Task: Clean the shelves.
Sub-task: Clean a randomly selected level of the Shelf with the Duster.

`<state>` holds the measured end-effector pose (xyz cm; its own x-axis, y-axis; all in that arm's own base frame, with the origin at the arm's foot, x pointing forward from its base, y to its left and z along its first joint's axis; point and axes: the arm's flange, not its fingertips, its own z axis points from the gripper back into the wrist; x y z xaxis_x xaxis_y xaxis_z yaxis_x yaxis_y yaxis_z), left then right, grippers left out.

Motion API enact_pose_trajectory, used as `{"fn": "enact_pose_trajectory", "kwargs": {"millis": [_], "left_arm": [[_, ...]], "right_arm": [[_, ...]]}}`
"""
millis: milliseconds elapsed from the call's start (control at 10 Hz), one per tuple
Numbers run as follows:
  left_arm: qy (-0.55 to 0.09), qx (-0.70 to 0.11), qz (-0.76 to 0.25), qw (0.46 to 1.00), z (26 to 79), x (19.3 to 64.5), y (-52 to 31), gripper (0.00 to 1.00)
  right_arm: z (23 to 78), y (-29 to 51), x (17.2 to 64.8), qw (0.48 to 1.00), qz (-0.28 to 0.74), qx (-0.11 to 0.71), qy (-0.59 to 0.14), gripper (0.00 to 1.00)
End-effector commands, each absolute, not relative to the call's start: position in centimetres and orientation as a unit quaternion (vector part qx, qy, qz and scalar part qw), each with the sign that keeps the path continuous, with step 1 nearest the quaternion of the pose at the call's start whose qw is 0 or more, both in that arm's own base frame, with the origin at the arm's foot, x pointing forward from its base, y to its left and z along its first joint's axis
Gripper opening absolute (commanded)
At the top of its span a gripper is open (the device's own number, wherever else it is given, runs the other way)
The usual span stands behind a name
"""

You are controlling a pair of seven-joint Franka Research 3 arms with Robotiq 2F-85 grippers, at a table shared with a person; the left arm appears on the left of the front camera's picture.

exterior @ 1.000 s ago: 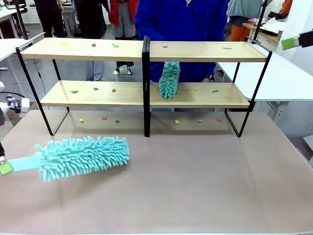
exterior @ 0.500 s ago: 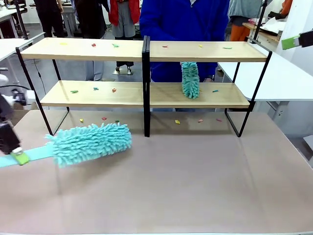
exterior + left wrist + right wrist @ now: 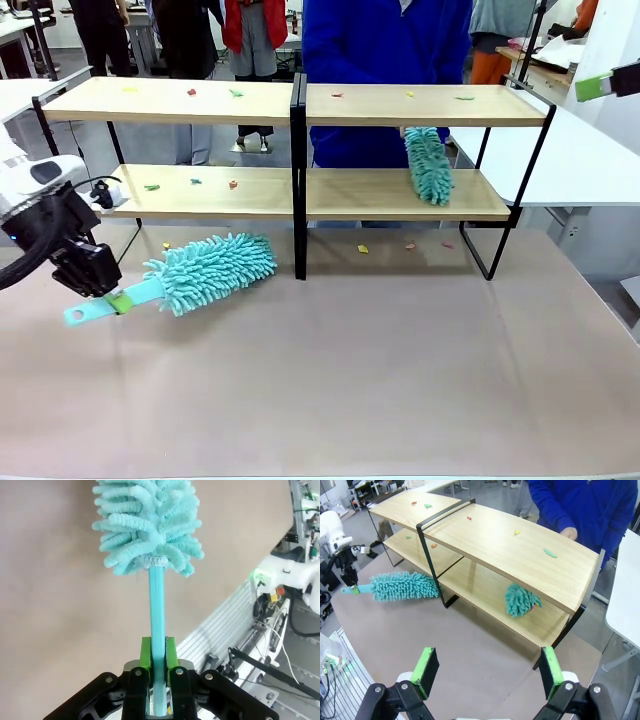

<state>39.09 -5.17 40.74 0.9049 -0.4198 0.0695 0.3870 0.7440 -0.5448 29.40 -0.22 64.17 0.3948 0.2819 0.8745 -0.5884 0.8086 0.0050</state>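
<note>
The shelves (image 3: pixel 260 100) stand across the far half of the table, with small coloured scraps (image 3: pixel 233 184) on both boards. At the left, my left gripper (image 3: pixel 113 299) is shut on the handle of a teal fluffy duster (image 3: pixel 211 269). The duster's head hangs low over the table, just in front of the shelves' left half. The left wrist view shows the same left gripper (image 3: pixel 158 652) with its green pads clamped on the handle below the duster (image 3: pixel 149 522). A person in blue holds a second teal duster (image 3: pixel 428 164) on the lower board, right half. My right gripper (image 3: pixel 488 672) hangs open, off to the right of the shelves (image 3: pixel 490 535).
More scraps (image 3: pixel 363 249) lie on the brown table beneath the lower board. A white table (image 3: pixel 585 160) adjoins at the right. One green pad (image 3: pixel 592 87) of the right gripper shows at the top right. The near half of the brown table (image 3: pixel 380 380) is bare.
My left arm has swung right and towards the shelves, carrying its duster up to the left half. The person's duster has swept right along the lower board.
</note>
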Motion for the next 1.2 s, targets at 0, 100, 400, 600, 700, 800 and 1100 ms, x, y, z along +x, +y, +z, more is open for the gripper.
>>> {"fn": "enact_pose_trajectory", "kwargs": {"millis": [0, 100, 400, 600, 700, 800, 1100], "left_arm": [[0.036, -0.276, -0.212, 0.937, 40.4, 41.5, -6.3, 0.13], [0.013, -0.273, -0.205, 0.94, 40.2, 42.2, -6.5, 0.13], [0.004, -0.251, -0.156, 0.955, 39.5, 43.8, -6.7, 0.13], [0.016, -0.216, -0.094, 0.972, 38.7, 43.8, -7.3, 0.13], [0.031, -0.243, -0.108, 0.963, 39.1, 43.5, -7.6, 0.13], [0.006, -0.241, -0.131, 0.962, 38.8, 43.9, -6.4, 0.13], [0.006, -0.241, -0.131, 0.962, 38.8, 43.9, -6.4, 0.13]], "right_arm": [[64.1, -0.2, 29.4, 0.818, 0.269, 0.161, -0.482, 1.0], [64.1, -0.2, 29.4, 0.818, 0.269, 0.161, -0.482, 1.0], [64.1, -0.2, 29.4, 0.818, 0.269, 0.161, -0.482, 1.0], [64.1, -0.2, 29.4, 0.818, 0.269, 0.161, -0.482, 1.0], [64.1, -0.2, 29.4, 0.818, 0.269, 0.161, -0.482, 1.0], [64.1, -0.2, 29.4, 0.818, 0.269, 0.161, -0.482, 1.0], [64.1, -0.2, 29.4, 0.818, 0.269, 0.161, -0.482, 1.0]]}}
